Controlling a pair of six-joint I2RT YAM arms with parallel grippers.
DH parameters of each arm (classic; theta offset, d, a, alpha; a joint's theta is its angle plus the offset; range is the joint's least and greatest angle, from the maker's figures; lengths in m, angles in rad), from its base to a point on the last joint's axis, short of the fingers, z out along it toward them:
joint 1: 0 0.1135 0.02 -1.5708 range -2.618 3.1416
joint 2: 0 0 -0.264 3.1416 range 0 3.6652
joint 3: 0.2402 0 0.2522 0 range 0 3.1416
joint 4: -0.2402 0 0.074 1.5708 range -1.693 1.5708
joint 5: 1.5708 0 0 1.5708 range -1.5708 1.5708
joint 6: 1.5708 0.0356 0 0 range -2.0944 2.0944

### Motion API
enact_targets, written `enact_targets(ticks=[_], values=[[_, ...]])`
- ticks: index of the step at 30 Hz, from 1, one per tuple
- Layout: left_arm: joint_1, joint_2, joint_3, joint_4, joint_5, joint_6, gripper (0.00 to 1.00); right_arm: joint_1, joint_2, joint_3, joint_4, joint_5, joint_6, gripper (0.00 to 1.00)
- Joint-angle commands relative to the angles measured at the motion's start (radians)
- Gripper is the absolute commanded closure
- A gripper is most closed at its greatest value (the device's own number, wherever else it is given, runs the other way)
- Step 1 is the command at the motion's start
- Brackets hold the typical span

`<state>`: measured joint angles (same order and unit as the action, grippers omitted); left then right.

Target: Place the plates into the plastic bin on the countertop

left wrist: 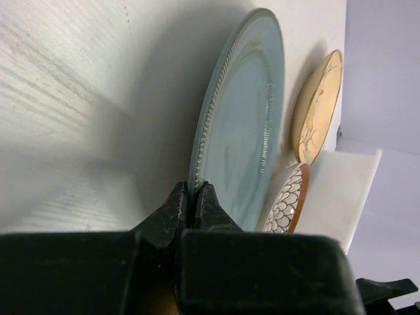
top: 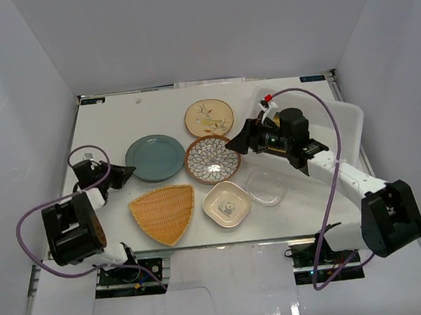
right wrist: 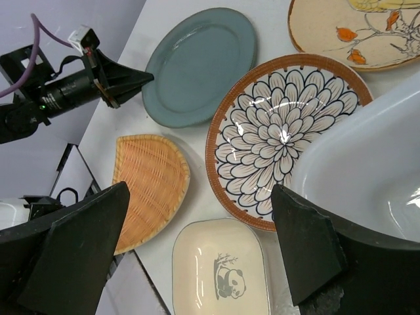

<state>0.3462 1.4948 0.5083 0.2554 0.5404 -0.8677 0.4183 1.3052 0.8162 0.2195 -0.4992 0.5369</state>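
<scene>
Left gripper (left wrist: 193, 197): pinched shut on the teal plate's (left wrist: 243, 131) near edge.
Right gripper (right wrist: 197, 226): fingers wide apart over the flower plate (right wrist: 282, 131), beside the plastic bin (right wrist: 367, 151).

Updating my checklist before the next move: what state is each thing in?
teal plate, on table, rim gripped
petal plate, flat, untouched
woven plate, flat, untouched
plastic bin, upright, partly hidden
left fingers, shut on teal plate
right fingers, open above petal plate

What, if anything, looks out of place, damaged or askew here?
Nothing stands out. The plates on the countertop lie flat and look whole. The left gripper pinches the teal plate by its rim. The right gripper hangs open above the petal-patterned plate. The plastic bin sits slightly angled.
</scene>
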Motion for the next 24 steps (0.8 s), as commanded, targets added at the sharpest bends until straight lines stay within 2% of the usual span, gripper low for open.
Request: enact_targets(ticks=[1, 5, 10, 15, 24], values=[[0.02, -0.134, -0.024, -0.105, -0.214, 0.021, 1.0, 0.039, 0.017, 0.04, 0.054, 0.025, -0.005, 0.05], [0.022, -0.295, -0.033, -0.052, -0.198, 0.021, 1.0, 0.106, 0.075, 0.08, 0.069, 0.014, 0.005, 0.02], [0.022, -0.392, -0.074, 0.056, -0.114, -0.076, 1.0, 0.197, 0.201, 0.161, 0.081, 0.013, 0.044, 0.07], [0.03, -0.447, -0.085, 0.122, -0.085, -0.142, 1.0, 0.247, 0.331, 0.257, 0.104, 0.031, 0.09, 0.09], [0.031, -0.43, -0.1, 0.327, 0.099, -0.335, 1.0, 0.267, 0.587, 0.446, 0.132, 0.057, 0.201, 0.1]])
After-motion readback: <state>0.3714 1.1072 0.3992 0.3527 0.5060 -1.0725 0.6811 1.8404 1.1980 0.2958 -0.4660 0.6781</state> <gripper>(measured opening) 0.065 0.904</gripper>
